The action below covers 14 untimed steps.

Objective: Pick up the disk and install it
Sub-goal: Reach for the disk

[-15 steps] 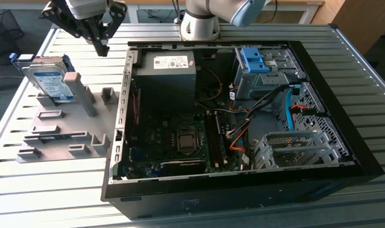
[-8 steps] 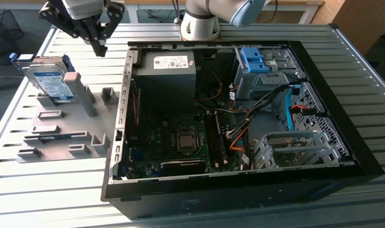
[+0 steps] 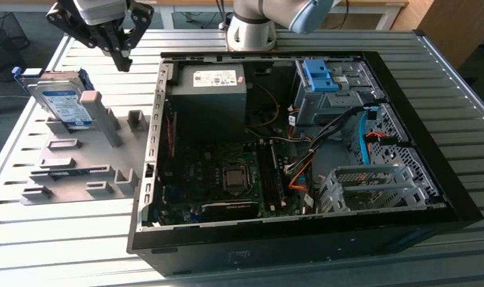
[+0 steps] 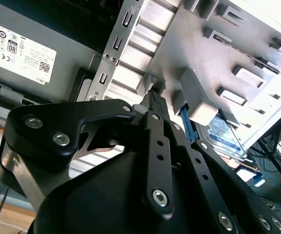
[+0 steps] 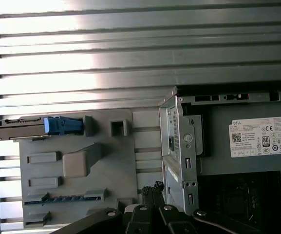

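The table (image 3: 67,239) is bare ribbed metal, its long slats running across under everything. Nearest in the exterior view stands one open computer case (image 3: 306,251) with a black wall. Inside it are one motherboard (image 3: 226,173), one silver drive cage (image 3: 373,188), one dark grey power supply (image 3: 210,101) with a white label, and one blue bracket (image 3: 318,75) at the far corner.

To the exterior view's left of the case lies one grey fixture (image 3: 91,161) with raised blocks and slots. At its far end the single disk (image 3: 60,103) stands propped on edge, its label facing out and its blue carrier around it. The first wrist view shows it edge-on (image 5: 28,127), and the second wrist view shows it behind a fixture block (image 4: 225,134).

One gripper (image 3: 124,63) hangs over the table just beyond the disk and apart from it. Both wrist views (image 4: 153,97) (image 5: 152,189) show its fingertips pressed together with nothing between them.

Further back sits the arm's pale base (image 3: 250,30). Past the table edge there is wooden furniture (image 3: 449,24) and a black wire basket (image 3: 7,36).
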Each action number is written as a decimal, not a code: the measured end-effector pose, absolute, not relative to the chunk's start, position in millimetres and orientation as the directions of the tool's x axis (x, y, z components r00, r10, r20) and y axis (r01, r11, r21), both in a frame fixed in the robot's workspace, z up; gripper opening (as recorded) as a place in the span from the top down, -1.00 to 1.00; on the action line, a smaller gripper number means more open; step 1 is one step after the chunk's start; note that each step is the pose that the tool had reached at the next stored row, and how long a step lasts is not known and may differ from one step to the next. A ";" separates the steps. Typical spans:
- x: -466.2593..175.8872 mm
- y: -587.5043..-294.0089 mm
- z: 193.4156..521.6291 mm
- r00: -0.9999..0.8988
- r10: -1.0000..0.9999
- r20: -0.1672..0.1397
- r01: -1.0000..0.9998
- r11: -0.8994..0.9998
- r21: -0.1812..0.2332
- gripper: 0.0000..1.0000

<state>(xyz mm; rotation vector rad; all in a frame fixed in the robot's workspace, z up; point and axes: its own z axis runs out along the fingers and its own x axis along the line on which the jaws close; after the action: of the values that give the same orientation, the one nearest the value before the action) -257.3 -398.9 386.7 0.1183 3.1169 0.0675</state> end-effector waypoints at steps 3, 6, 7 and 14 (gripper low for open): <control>-259.7 -398.9 386.6 -0.997 0.076 -0.020 0.075 0.996 0.044 0.79; -263.1 -397.0 386.3 -0.997 0.076 -0.020 0.075 0.996 0.044 0.79; -265.4 -395.2 386.3 -0.997 0.076 -0.020 0.075 0.996 0.044 0.79; -271.7 -389.3 385.6 -0.997 0.076 -0.018 0.075 0.996 0.044 0.79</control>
<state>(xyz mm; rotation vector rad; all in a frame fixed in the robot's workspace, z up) -271.7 -389.3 385.6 0.1183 3.1186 0.0673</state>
